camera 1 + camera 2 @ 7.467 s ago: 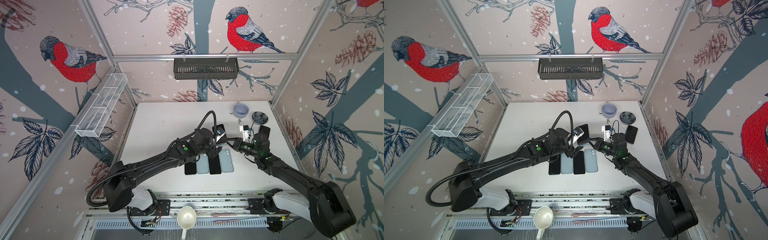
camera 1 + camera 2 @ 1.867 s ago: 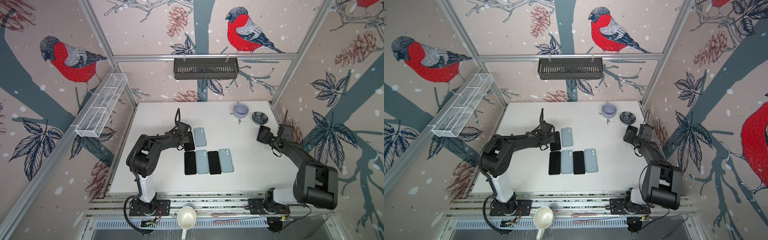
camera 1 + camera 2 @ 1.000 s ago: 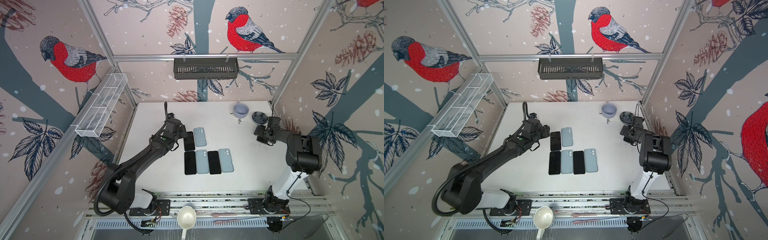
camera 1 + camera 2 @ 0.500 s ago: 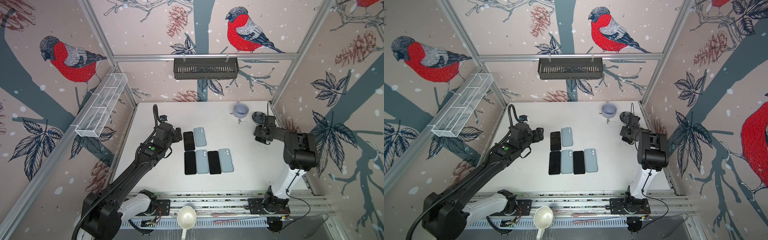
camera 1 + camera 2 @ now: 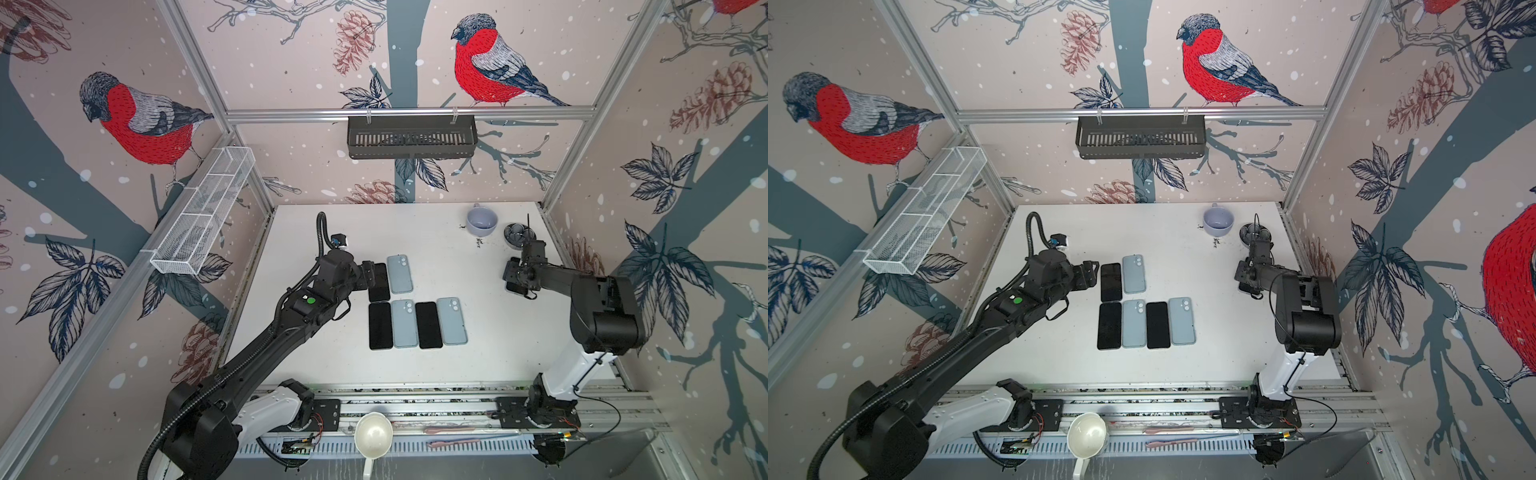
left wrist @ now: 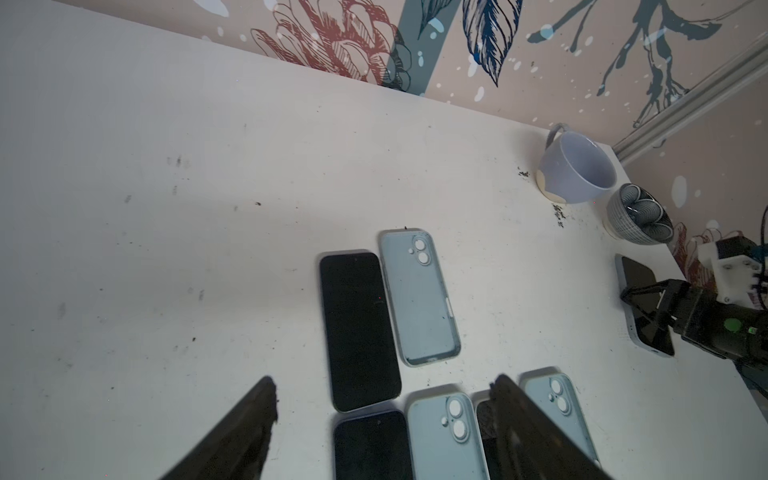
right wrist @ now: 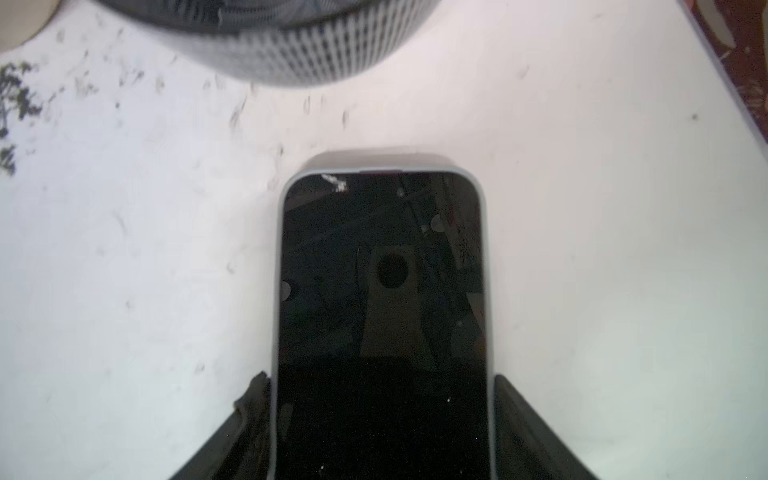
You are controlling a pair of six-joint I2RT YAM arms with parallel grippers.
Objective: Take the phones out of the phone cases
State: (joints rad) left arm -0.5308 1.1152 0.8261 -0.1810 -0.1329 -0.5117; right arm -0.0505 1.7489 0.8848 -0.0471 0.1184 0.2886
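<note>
arms from the left: my left arm (image 5: 266, 345) stretches in a long slant from its base at the near edge up to the middle of the white table (image 5: 415, 232), and the wrist bends so that my left gripper (image 6: 383, 382) points rightward at the upper bare phone (image 5: 379, 282). its fingers (image 6: 253, 415) stand well apart with nothing gripped between them; i cannot tell if a tip touches that phone's left edge. just beside the upper bare phone lies an empty blue case (image 5: 400, 274), and nearer the front is a row of four (image 5: 404, 324): dark phone, blue case, dark phone, blue case, all with their long sides running front to back. further right, by the back edge, sit a lilac mug (image 5: 481, 220) and a striped bowl (image 5: 516, 235). the cased phone (image 7: 382, 270) lies flat on the table near the right edge, just in front of the striped bowl, screen up, its long axis running front to back with one short end pointing at the bowl. my right gripper (image 7: 379, 380) is down over its near half, and the two fingers (image 7: 523, 419) press against the case's two long sides, clamped across its width. my right arm (image 5: 602, 307) is folded tight: the upper link rises from the base at the near right, the elbow sits high, and the forearm reaches back and leftward, low over the table, to the phone.
</note>
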